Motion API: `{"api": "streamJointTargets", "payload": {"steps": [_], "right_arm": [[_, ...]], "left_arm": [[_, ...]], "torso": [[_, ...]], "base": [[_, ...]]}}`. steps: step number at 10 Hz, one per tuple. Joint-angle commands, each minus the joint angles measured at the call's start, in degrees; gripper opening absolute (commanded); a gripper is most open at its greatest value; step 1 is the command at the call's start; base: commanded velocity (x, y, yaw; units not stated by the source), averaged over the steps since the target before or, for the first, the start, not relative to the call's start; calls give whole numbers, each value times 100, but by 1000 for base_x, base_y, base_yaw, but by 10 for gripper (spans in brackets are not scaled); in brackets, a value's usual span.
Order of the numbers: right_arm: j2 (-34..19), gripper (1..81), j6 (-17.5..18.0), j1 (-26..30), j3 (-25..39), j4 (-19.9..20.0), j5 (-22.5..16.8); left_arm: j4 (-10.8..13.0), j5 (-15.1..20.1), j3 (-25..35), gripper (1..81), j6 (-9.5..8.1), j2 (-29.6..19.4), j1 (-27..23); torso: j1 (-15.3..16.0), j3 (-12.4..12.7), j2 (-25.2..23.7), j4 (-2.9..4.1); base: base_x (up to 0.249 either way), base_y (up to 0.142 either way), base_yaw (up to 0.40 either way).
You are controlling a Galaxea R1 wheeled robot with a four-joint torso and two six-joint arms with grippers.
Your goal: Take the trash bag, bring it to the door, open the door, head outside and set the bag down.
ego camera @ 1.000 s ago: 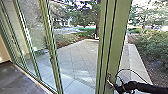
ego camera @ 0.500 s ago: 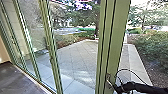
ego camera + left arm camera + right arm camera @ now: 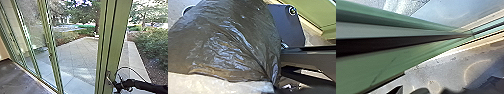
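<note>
Clutching the trash bag (image 3: 230, 42) in the left end effector (image 3: 275, 86), and up by the door handle (image 3: 109, 78) with the right end effector (image 3: 117, 86); can't tell whether clenched!

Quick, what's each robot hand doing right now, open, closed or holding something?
Left gripper: closed, holding the gathered end of the bag.
Right gripper: at the door handle; can't tell if open or closed.

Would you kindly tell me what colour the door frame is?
The door frame is a muted green, seen best in the head view.
</note>
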Motion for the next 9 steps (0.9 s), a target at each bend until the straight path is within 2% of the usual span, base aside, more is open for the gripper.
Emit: {"api": "streamJointTargets", "payload": {"steps": [1, 2, 4, 9], "right_arm": [[556, 811, 87, 59, 134, -275, -946], [521, 811, 87, 121, 143, -266, -929], [460, 811, 96, 287, 117, -274, -920], [442, 811, 87, 376, 20, -266, -911]], "left_arm": [[-44, 393, 28, 10, 17, -25, -253], [-44, 393, 37, 10, 17, -25, -253], [-44, 393, 37, 10, 17, -33, -236], [-44, 393, 19, 10, 17, -34, -218]], "torso": [[0, -354, 0, 0], [-3, -127, -5, 0], [-3, -223, -7, -5], [-3, -225, -7, -5]], "base": [[0, 0, 0], [0, 0, 0], [0, 0, 0], [0, 0, 0]]}}
